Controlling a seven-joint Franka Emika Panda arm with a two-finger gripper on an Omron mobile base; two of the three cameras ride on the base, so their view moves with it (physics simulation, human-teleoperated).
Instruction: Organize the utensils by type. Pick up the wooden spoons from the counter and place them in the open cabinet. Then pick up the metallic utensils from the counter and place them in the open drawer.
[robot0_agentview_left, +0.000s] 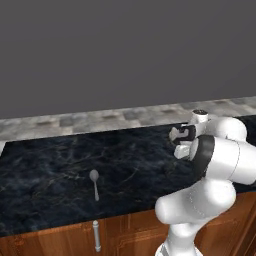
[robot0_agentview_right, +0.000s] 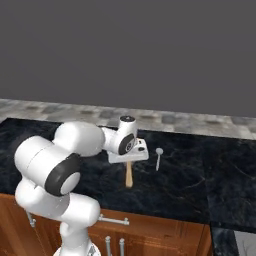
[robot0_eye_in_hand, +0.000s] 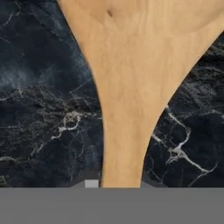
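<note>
A wooden spoon (robot0_eye_in_hand: 127, 87) lies on the dark marble counter (robot0_agentview_left: 50, 165). In the hand view its pale neck runs down toward my gripper, which is not closed on it. From the right base view, my gripper (robot0_agentview_right: 129, 163) points straight down onto the wooden spoon (robot0_agentview_right: 129, 178), whose handle sticks out toward the counter's front edge. A small metallic spoon (robot0_agentview_right: 158, 157) lies just right of it, apart from the hand. Another metallic spoon (robot0_agentview_left: 94, 183) rests to the left of my gripper (robot0_agentview_left: 182, 150). The open cabinet and open drawer are out of view.
A grey tiled strip (robot0_agentview_left: 100, 120) runs along the back of the counter under a plain grey wall. Wooden cabinet fronts with metal handles (robot0_agentview_left: 97, 236) sit below the counter's front edge. My own arm (robot0_agentview_right: 55, 165) hangs over the counter's left part.
</note>
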